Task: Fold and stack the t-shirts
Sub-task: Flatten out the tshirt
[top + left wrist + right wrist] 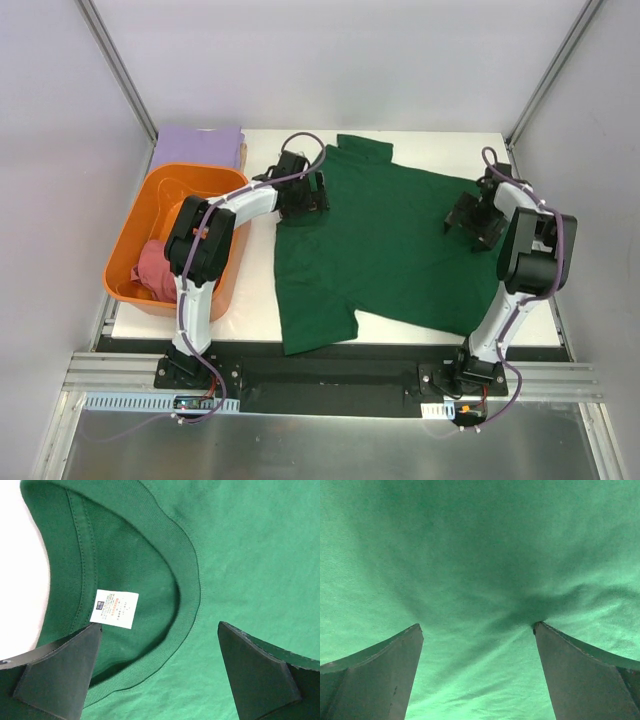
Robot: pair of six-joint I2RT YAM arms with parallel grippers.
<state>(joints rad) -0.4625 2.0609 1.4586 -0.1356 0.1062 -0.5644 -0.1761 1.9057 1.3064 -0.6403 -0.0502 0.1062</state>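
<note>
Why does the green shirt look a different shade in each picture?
Top external view: even light, the green shirt looks dark. Left wrist view: closer, sharp, brighter green around the collar. Right wrist view: pale minty cast, with a shadow above the fingers.

Soft, even overhead light fills the top view: the white table (440,140) reads bright without glare, and the arms cast only faint shadows on the dark green t-shirt (390,250). In the left wrist view the weave and label (114,608) are sharp, and the table at 9 o'clock is blown out. The right wrist view is dimmer, with a broad soft shadow spreading from 12 o'clock.
</note>
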